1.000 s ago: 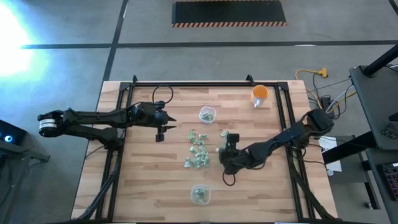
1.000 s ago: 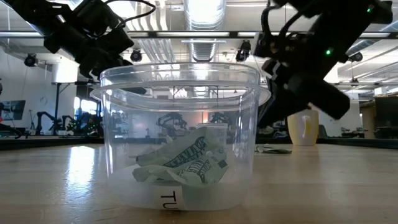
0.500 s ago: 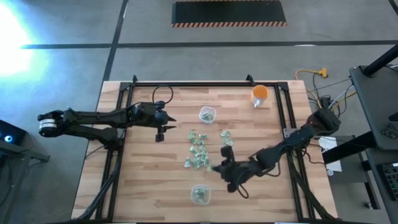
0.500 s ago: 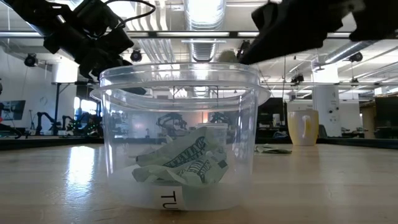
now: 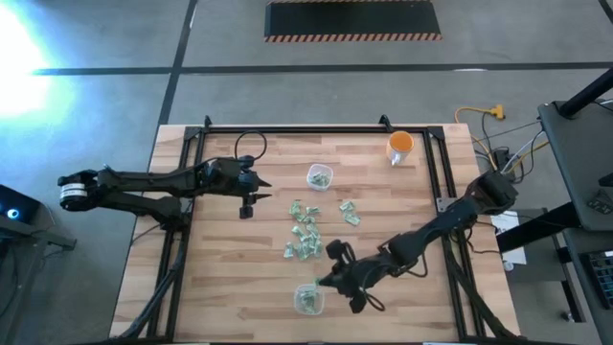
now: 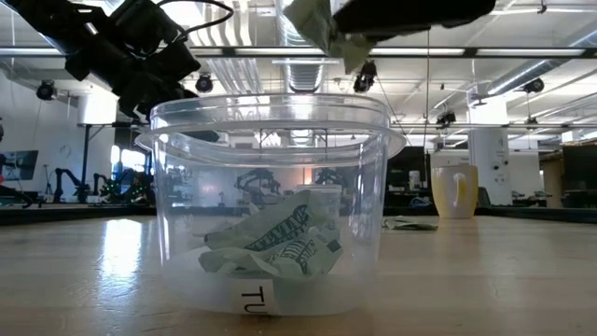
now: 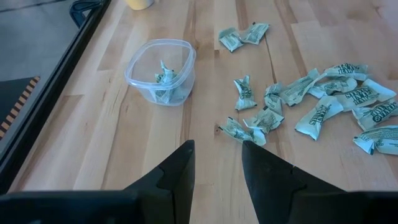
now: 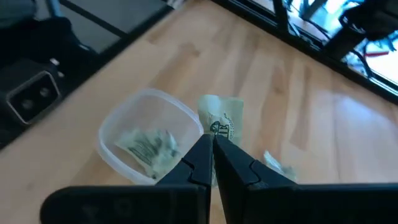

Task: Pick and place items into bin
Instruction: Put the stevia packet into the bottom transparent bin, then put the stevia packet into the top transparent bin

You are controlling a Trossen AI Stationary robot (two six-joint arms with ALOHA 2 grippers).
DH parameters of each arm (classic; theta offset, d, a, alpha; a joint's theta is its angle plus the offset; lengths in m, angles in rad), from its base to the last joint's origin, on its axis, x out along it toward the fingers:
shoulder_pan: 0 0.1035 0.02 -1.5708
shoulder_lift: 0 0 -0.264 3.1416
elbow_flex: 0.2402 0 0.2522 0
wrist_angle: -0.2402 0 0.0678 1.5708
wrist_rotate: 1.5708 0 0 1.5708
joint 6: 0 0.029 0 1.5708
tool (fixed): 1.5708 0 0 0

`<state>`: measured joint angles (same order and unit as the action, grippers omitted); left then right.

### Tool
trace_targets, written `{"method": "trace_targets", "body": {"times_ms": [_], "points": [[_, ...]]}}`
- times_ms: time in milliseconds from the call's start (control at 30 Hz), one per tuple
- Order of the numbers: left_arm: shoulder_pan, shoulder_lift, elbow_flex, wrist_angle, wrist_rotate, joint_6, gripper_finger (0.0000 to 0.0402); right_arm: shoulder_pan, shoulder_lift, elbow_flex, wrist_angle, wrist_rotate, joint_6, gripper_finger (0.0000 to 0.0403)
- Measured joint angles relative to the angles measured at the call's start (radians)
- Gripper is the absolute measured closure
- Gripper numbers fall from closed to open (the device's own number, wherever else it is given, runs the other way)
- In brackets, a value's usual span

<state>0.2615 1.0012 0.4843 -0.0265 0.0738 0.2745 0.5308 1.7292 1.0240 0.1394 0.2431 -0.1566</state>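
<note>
High view: the right gripper (image 5: 323, 282) hangs beside the near bin (image 5: 308, 300), its fingers pinched on one wrapped piece (image 8: 222, 124).

The wooden table (image 5: 220, 287) carries everything. The left gripper (image 5: 247, 205) hovers well apart from the right one, its fingers spread with nothing between them; ahead of it sit a second clear bin (image 7: 163, 71) holding a few pieces and the loose items (image 7: 323, 106) scattered on the wood. The near bin, just below the right gripper, already holds several pieces (image 6: 284, 245). An orange cup (image 5: 400, 147) stands far beyond both.
</note>
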Motion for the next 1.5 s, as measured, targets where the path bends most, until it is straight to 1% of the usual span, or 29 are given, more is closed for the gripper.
{"method": "trace_targets", "body": {"times_ms": [100,267,467,567,767,967,1100,1200,1500], "points": [[0.0,0.0,0.0,0.0,0.0,0.0,0.0285,0.002,0.015,0.021,0.011,-0.028,-0.005,0.0395],[0.0,0.0,0.0,0.003,0.0,0.0,0.0285,0.001,0.071,0.061,0.024,-0.118,-0.022,0.0394],[0.0,0.0,-0.001,0.001,0.0,0.0,0.0285,0.0,0.135,0.118,0.014,-0.174,-0.03,0.0394],[0.0,0.0,-0.002,0.0,0.0,0.0,0.0285,-0.001,0.145,0.14,0.0,-0.177,-0.03,0.0394],[0.0,0.0,-0.002,-0.001,0.0,0.0,0.0285,-0.007,0.152,0.139,-0.008,-0.175,-0.027,0.0394],[0.0,0.0,-0.002,0.001,0.0,0.0,0.0285,-0.017,0.151,0.135,-0.006,-0.165,0.046,0.0394],[0.0,0.0,-0.002,0.0,0.0,-0.001,0.0285,-0.022,0.151,0.134,-0.009,-0.164,0.049,0.0392],[0.0,0.0,-0.002,0.0,0.0,0.0,0.0285,-0.021,0.151,0.134,-0.008,-0.164,0.052,0.0381],[0.0,0.008,-0.002,0.001,0.001,-0.005,0.0285,-0.021,0.149,0.134,-0.011,-0.164,0.055,0.033]]}}
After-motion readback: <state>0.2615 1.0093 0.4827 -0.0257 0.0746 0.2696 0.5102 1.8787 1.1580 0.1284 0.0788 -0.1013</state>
